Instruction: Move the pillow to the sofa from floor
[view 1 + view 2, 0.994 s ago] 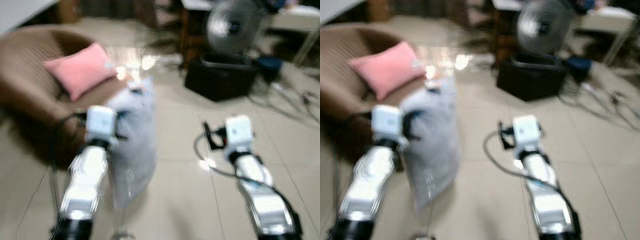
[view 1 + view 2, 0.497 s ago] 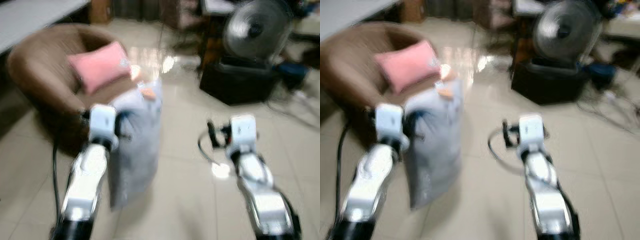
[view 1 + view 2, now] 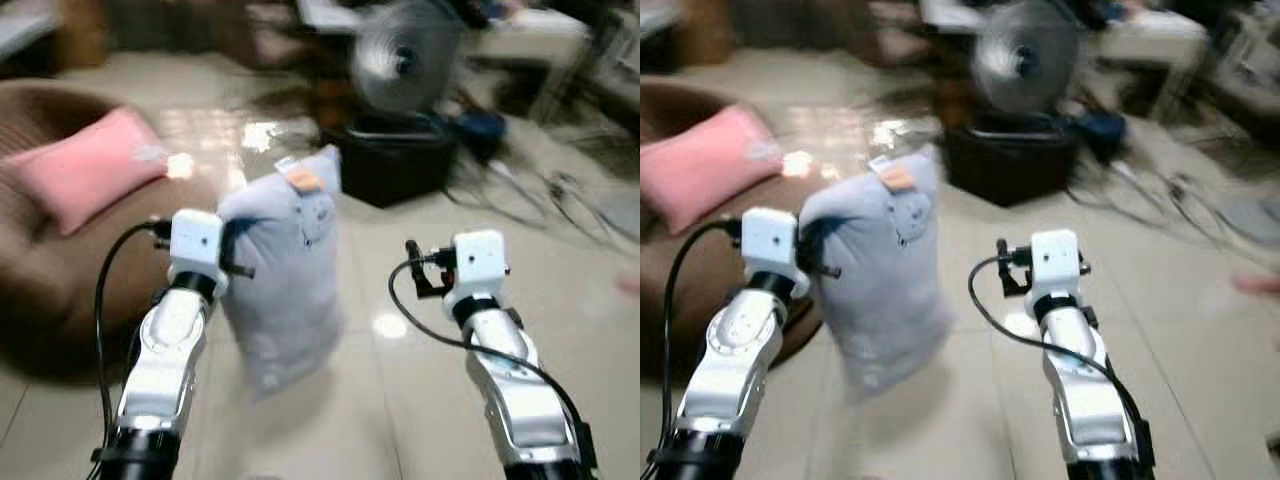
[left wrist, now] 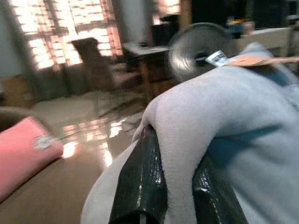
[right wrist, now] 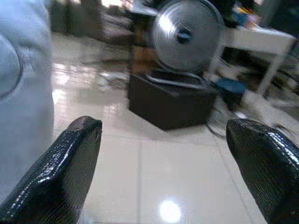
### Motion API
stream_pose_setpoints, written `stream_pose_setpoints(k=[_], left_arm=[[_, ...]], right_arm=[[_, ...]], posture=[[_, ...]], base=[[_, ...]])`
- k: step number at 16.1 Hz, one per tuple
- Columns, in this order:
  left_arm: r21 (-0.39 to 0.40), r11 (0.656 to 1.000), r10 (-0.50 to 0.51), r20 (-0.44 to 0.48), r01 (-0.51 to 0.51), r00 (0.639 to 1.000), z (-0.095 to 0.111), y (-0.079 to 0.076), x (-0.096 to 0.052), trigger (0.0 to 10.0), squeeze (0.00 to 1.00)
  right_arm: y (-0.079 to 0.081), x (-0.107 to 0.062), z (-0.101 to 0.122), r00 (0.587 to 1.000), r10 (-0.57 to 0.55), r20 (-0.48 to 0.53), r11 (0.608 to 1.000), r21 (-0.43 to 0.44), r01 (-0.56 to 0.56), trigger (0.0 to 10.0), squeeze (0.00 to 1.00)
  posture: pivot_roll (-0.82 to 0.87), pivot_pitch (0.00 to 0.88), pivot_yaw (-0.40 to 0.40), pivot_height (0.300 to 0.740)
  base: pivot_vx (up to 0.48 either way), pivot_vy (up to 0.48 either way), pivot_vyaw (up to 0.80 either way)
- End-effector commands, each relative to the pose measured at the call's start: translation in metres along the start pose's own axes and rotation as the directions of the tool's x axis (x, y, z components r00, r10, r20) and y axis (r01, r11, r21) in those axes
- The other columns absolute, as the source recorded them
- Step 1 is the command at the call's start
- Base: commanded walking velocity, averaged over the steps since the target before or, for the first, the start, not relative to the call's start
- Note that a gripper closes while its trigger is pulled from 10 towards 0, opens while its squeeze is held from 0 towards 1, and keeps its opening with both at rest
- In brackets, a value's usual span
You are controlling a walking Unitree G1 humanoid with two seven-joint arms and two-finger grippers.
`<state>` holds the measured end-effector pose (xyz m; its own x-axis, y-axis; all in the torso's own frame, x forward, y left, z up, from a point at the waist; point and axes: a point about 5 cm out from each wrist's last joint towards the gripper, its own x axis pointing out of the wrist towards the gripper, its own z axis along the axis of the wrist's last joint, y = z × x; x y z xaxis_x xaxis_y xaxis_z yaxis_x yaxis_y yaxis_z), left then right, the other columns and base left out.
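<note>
A pale grey-blue pillow with an orange tag hangs upright above the tiled floor, pinched at its edge by my left gripper, whose black fingers are shut on the fabric. The brown round sofa lies to the left, with a pink cushion on its seat. My right gripper is held out in front, open, with nothing between its fingers. The right arm stands to the right of the pillow, apart from it.
A standing fan sits on a black box ahead. Cables trail over the floor at the right, near a white table. Pale tiled floor lies open between the arms.
The view has swung to the right, so the sofa and pink cushion sit further left and the fan nearer the middle. The pillow stays held in my left gripper.
</note>
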<state>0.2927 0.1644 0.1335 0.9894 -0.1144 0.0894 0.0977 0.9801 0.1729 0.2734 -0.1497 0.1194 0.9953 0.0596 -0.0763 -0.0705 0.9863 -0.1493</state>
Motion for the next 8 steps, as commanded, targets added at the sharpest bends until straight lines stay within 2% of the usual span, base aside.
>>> stream_pose_setpoints(k=[1, 3, 4, 6, 8], left_arm=[[-0.003, 1.0, -0.017, 0.075, 0.017, 0.997, 0.0154, -0.0057, 0.0058, 10.0, 0.0], [-0.002, 1.0, -0.015, 0.075, 0.015, 0.997, 0.0154, -0.0055, 0.0061, 10.0, 0.0], [-0.002, 1.0, -0.012, 0.074, 0.013, 0.997, 0.0151, -0.0055, 0.0062, 10.0, 0.0], [0.0, 1.0, -0.009, 0.07, 0.009, 0.997, 0.0141, -0.0055, 0.0061, 10.0, 0.0], [0.004, 1.0, 0.006, 0.066, -0.006, 0.998, 0.0134, -0.004, 0.0061, 10.0, 0.0]], right_arm=[[-0.0097, 0.0001, 0.0001, 1.0, -0.028, -0.003, 1.0, -0.001, 0.028, 10.0, 0.0], [-0.0109, -0.0003, -0.0006, 0.999, -0.033, -0.002, 0.999, -0.002, 0.033, 10.0, 0.0], [-0.0078, -0.0004, -0.004, 1.0, -0.007, -0.023, 0.999, -0.044, 0.006, 10.0, 0.0], [-0.0066, -0.0006, -0.0052, 1.0, -0.004, -0.027, 0.999, -0.04, 0.003, 10.0, 0.0], [-0.0041, -0.0006, -0.0053, 0.999, 0.024, -0.027, 0.997, -0.077, -0.026, 10.0, 0.0]], posture=[[-0.05, 0.0, -0.01, 0.74], [-0.05, 0.0, -0.01, 0.74], [-0.05, 0.0, -0.01, 0.74], [-0.05, 0.0, -0.01, 0.74], [-0.05, 0.0, -0.011, 0.74]], base=[[0.461, 0.0, -0.77], [0.465, 0.0, 0.0], [0.461, 0.0, 0.0], [0.459, 0.0, 0.0], [0.461, 0.0, 0.0]])
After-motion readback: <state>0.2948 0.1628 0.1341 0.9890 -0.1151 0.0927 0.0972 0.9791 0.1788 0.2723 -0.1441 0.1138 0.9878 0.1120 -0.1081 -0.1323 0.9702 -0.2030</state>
